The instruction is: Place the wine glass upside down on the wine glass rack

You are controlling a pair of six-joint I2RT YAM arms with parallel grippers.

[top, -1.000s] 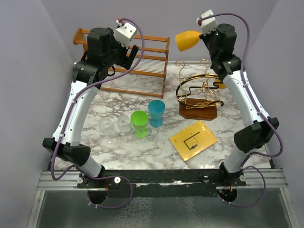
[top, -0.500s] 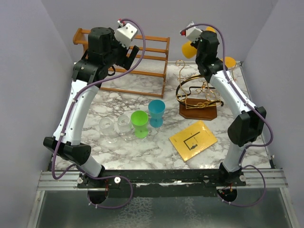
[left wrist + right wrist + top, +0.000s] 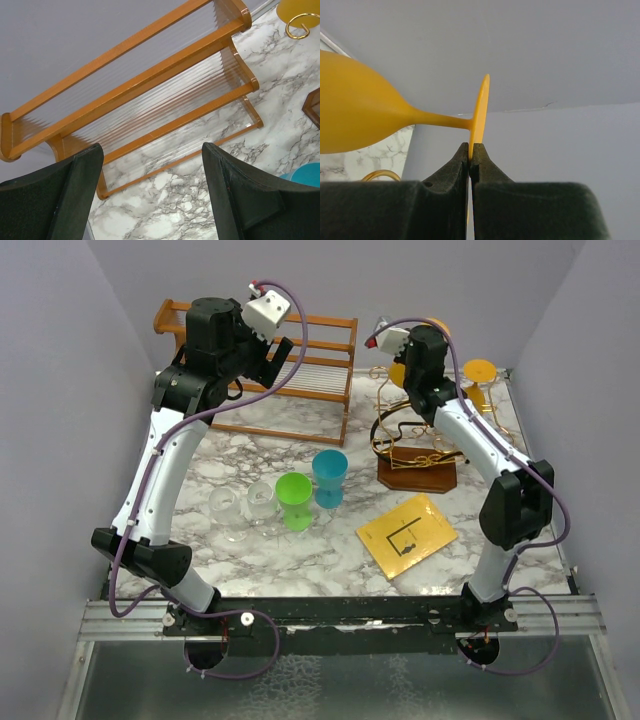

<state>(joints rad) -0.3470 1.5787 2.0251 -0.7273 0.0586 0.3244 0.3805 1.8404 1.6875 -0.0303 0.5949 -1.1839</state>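
My right gripper (image 3: 432, 336) (image 3: 470, 146) is shut on the rim of the foot of an orange wine glass (image 3: 355, 117). It holds the glass in the air, stem level in the right wrist view. In the top view its bowl (image 3: 398, 372) shows beside the back left curls of the gold wire rack (image 3: 405, 426), which stands on a dark wooden base (image 3: 420, 476). In the left wrist view the bowl (image 3: 295, 7) sits behind a gold curl (image 3: 302, 25). My left gripper (image 3: 280, 350) (image 3: 152, 165) is open and empty above the wooden shelf.
An orange disc on a stem (image 3: 479, 370) stands over the rack's back right. An orange-brown slatted shelf (image 3: 310, 365) is at the back left. A blue cup (image 3: 329, 478), a green cup (image 3: 294, 500) and two clear glasses (image 3: 245, 508) stand mid-table. A yellow card (image 3: 406, 533) lies in front of the rack.
My right arm has swung in and turned its wrist, bringing the orange glass down from high at the back to the rack's back left curls. The left arm has not moved.
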